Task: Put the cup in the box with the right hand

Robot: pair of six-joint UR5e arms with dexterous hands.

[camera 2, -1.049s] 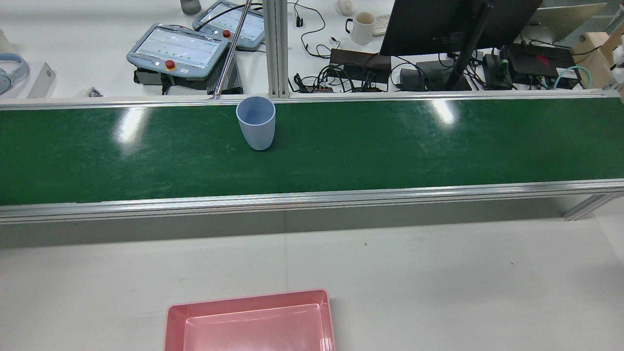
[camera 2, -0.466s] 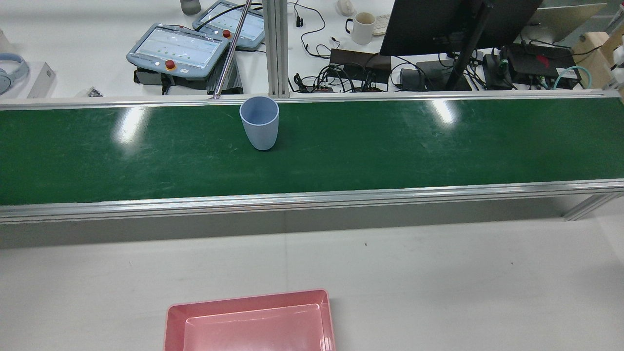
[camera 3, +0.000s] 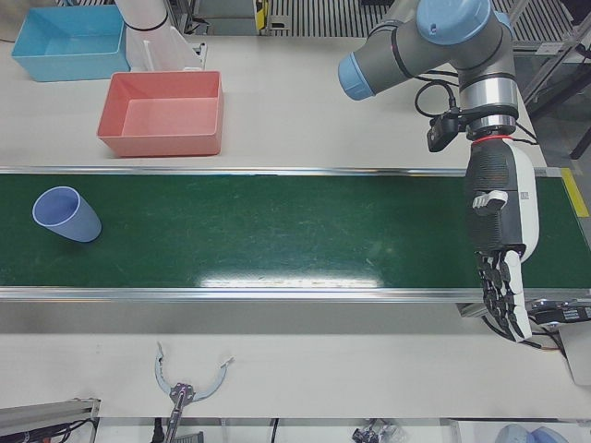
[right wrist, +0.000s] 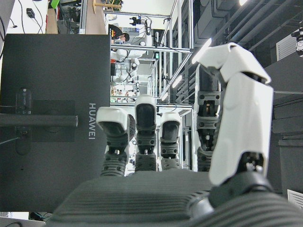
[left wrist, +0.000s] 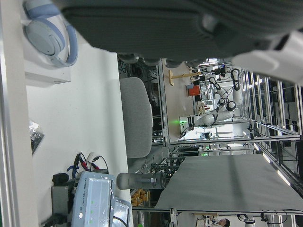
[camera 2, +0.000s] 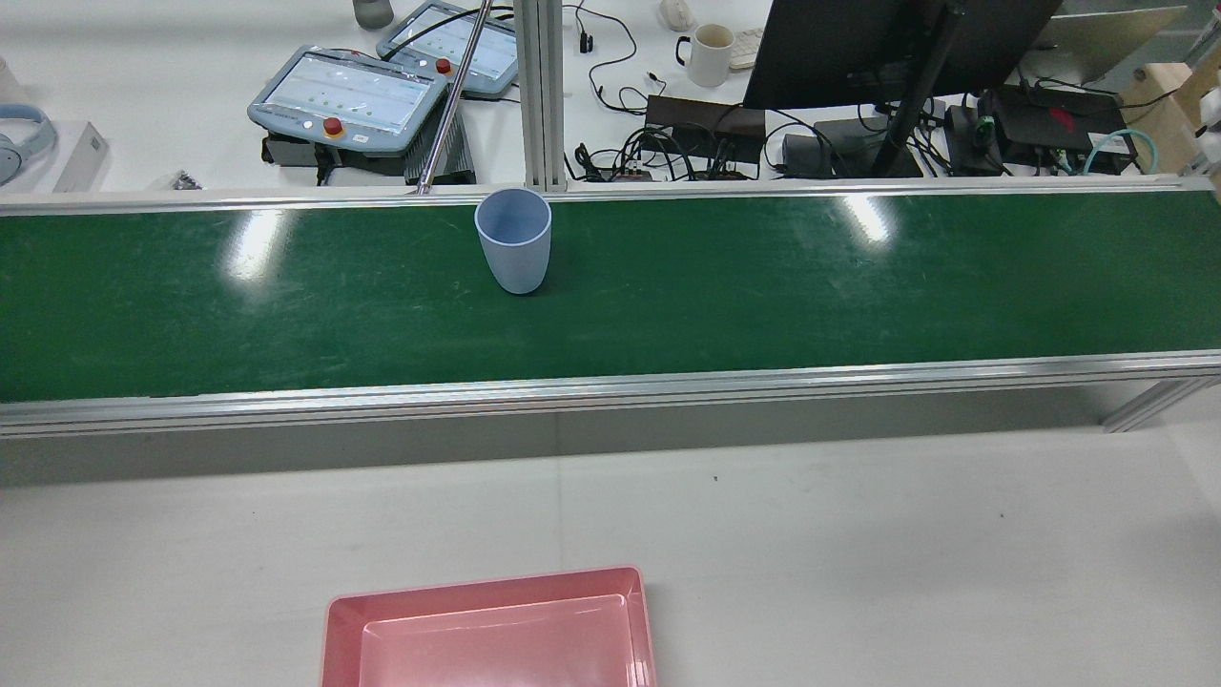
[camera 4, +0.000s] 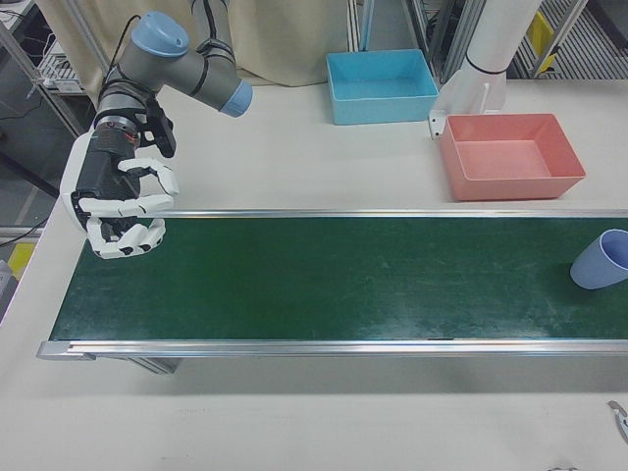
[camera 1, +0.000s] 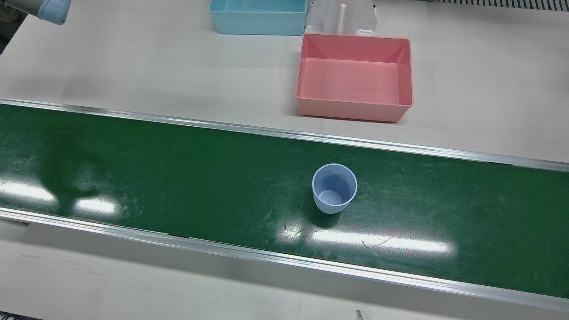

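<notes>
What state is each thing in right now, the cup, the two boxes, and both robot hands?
Cup: upright on the green belt, empty, not held.
Pink box: open top, empty, on the table beside the belt.
Blue box: open top; the part in view is empty.
Right hand: fingers curled, holding nothing, at the belt's far end from the cup.
Left hand: fingers stretched out, holding nothing, at the belt's other end.
</notes>
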